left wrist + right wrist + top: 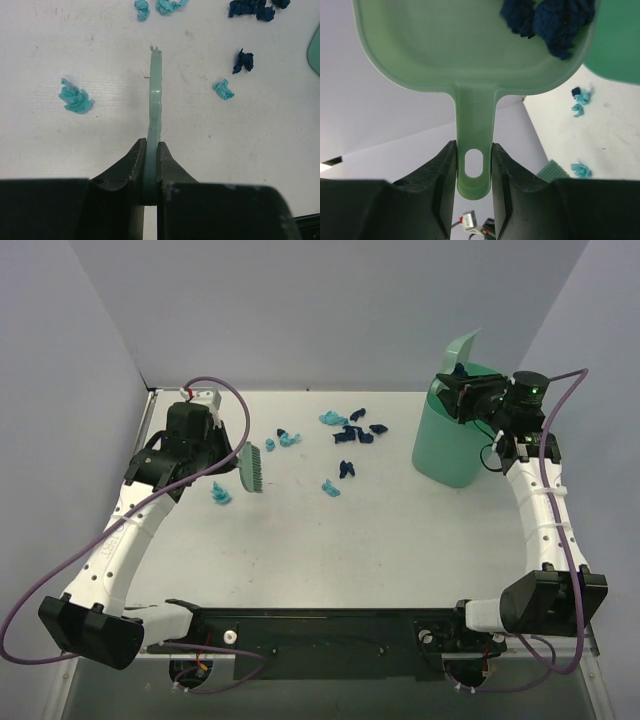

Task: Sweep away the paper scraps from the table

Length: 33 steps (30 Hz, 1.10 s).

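Teal and navy paper scraps (350,430) lie scattered over the back middle of the white table (400,560). One teal scrap (221,494) lies beside the green hand brush (251,468), and others lie near the centre (331,487). My left gripper (232,455) is shut on the brush handle (155,90), seen edge-on above the table, with scraps (76,96) on either side. My right gripper (462,395) is shut on the handle of a green dustpan (470,45). The pan is tipped over a green bin (445,445), and navy scraps (550,20) sit in its corner.
Grey walls close in the table at the back and on both sides. The bin stands at the back right, and its rim (615,45) lies close beside the pan. Purple cables loop off both arms. A black rail runs along the near edge.
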Each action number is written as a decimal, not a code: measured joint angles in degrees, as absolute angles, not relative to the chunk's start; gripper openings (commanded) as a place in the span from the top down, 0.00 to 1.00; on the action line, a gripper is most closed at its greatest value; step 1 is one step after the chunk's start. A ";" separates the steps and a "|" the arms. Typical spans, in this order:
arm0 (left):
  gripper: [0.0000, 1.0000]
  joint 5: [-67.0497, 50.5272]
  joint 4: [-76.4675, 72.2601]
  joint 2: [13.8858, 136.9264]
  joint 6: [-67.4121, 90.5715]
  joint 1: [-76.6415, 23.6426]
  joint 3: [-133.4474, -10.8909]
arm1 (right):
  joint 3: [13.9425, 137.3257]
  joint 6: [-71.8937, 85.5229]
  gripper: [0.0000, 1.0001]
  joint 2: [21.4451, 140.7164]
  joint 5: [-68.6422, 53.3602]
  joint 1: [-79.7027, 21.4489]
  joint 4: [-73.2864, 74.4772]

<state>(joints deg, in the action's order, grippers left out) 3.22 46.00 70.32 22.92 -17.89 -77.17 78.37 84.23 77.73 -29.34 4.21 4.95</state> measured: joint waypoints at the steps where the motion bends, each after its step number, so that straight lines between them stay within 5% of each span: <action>1: 1.00 3.11 46.00 70.32 22.92 -17.89 -77.17 | 77.34 85.86 1.00 77.34 -29.17 4.21 3.53; 17: 1.00 2.11 45.10 71.07 23.86 -18.00 -77.17 | 71.22 97.38 1.00 73.10 -26.33 4.21 -4.08; 33: 1.00 1.58 18.65 80.31 42.41 -34.28 -73.01 | 93.93 60.25 1.00 74.15 -23.66 -8.12 23.24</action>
